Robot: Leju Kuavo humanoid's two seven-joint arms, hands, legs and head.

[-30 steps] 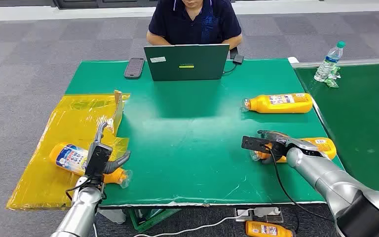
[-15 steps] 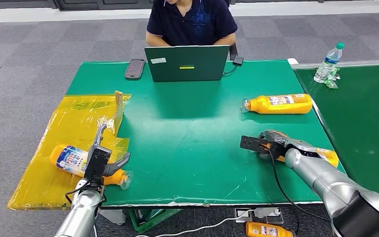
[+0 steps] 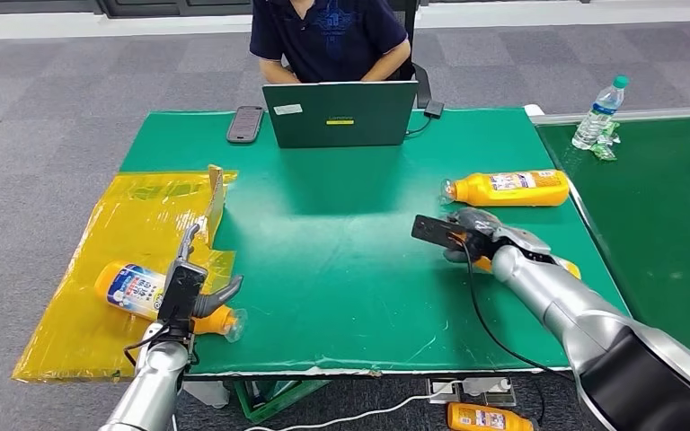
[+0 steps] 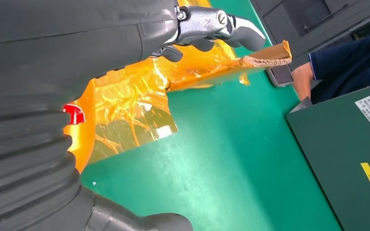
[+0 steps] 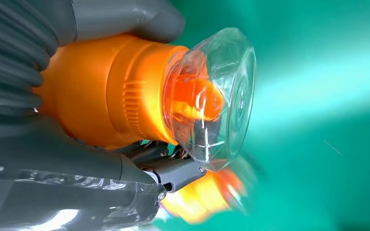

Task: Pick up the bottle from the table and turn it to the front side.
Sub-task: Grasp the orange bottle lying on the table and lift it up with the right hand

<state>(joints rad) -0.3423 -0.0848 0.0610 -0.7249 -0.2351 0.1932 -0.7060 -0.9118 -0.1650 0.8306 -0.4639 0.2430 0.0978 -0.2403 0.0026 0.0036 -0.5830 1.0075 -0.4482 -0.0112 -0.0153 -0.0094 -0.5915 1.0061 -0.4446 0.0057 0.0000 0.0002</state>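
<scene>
Midway across the green table [image 3: 350, 269], the robot's right hand [image 3: 472, 235] grips an orange bottle [image 3: 564, 267] near its neck, thumb and fingers wrapped around the body just behind the clear cap [image 5: 217, 96], as the right wrist view shows close up. The held bottle hangs clear of the table. The step appears to be the lift and turn. Done well, it calls for a firm hold on the smooth plastic, a lift that frees the bottle from the surface before any rotation, and a slow roll about its long axis until the label faces front. It should also keep well off the second orange bottle [image 3: 508, 188], which lies on its side between the held one and the laptop [image 3: 340, 113].

The left hand [image 3: 199, 292] holds nothing, its fingers spread over a third bottle [image 3: 139, 290], which has a blue and white label and lies on the yellow plastic sheet [image 3: 135, 229] to the laptop's near left.

The count: three orange bottles on the table, one more on the floor [image 3: 490, 417] below its near edge, one clear water bottle [image 3: 599, 112] on the neighbouring table, one laptop, one phone [image 3: 244, 123] beside it, one yellow sheet, one seated person [image 3: 328, 36] behind the laptop.
</scene>
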